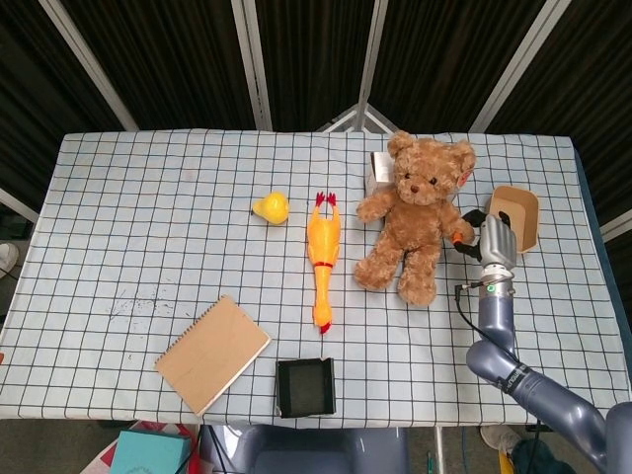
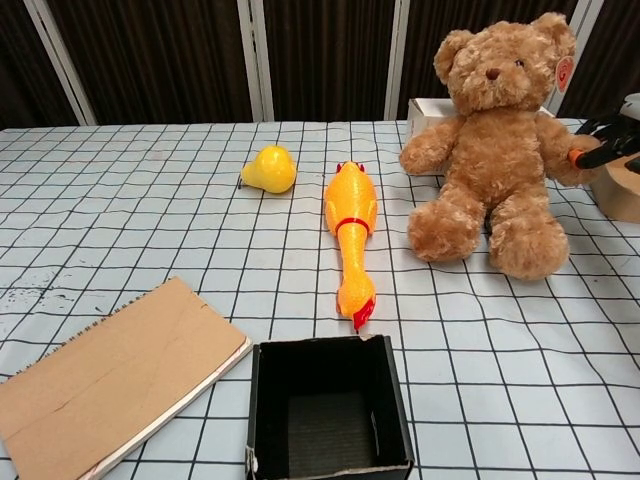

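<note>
The right hand (image 1: 493, 240) grips the teddy bear (image 1: 413, 215) by the paw at the bear's left side, fingertips (image 2: 590, 155) closed on the plush. The bear sits upright on the checked table (image 1: 138, 217), right of centre and toward the far edge. Just behind it is a white box (image 1: 379, 170), partly hidden by its head and arm. To the right, beyond the hand, sits a squarish brown cardboard tub (image 1: 517, 213). Left of the bear the rubber chicken (image 1: 322, 255) lies stretched out, head toward the near edge, with a small yellow pear-shaped toy (image 1: 272, 206) further left. Near the front edge are a brown spiral notebook (image 1: 211, 353), lying flat, and an open black box (image 1: 305, 386). The left hand is nowhere in either view.
</note>
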